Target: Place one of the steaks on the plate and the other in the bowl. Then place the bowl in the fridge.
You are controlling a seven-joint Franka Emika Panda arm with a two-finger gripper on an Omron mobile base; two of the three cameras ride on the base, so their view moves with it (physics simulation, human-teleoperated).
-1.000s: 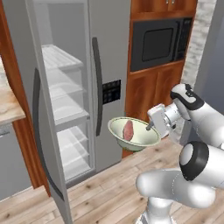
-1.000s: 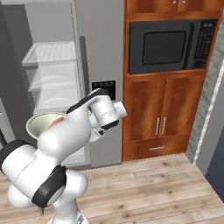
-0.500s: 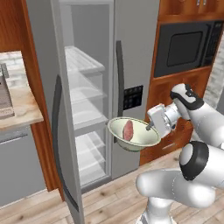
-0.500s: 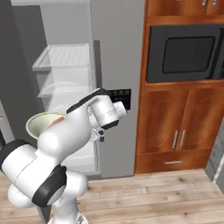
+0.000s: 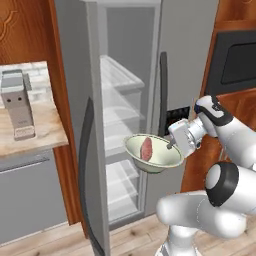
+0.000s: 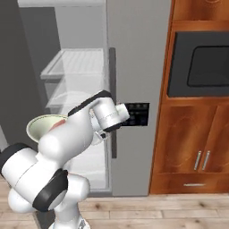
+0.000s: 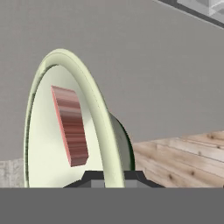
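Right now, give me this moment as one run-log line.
stage: carrying to fridge | gripper: shut on bowl rim | bowl: steak inside | fridge: left door open

The white arm rises from the base, bends at its dark elbow joint and reaches forward, with the wrist about level. The gripper (image 5: 172, 144) is closed on the rim of the bowl (image 5: 155, 159) (its jaws stand one on each side of the rim) and carries it in the air at about mid height.
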